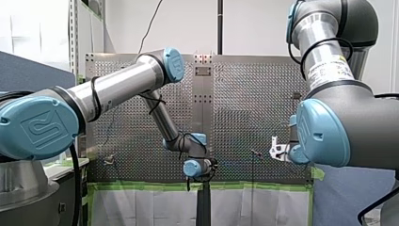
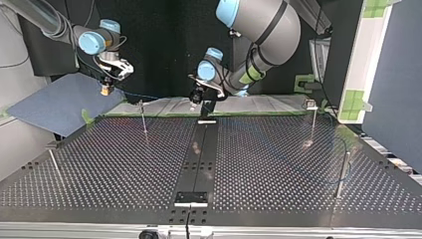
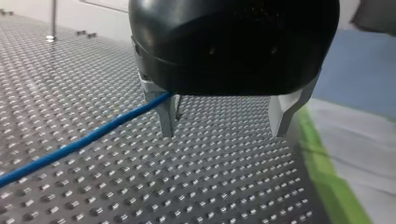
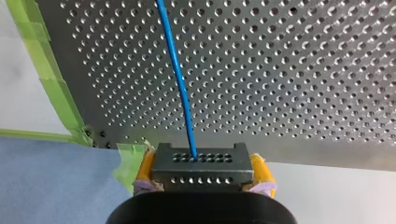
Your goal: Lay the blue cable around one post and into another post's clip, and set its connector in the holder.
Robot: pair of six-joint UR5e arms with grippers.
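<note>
At the top view's left, my right arm slants down from the upper corner. My right gripper (image 2: 106,88) hangs at the far edge of the perforated table (image 2: 124,164), by the blue mat (image 2: 50,107) — its yellow pads (image 4: 260,170) pinch the dark connector (image 4: 201,165), and the blue cable (image 4: 180,88) runs from it over the table. Toward the middle, my left arm folds low; my left gripper (image 3: 224,123) hovers just above the table, metal fingers (image 3: 166,116) spread, the cable against one.

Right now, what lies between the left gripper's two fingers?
Only bare perforated table, in the left wrist view; the blue cable meets one finger, outside the gap.
</note>
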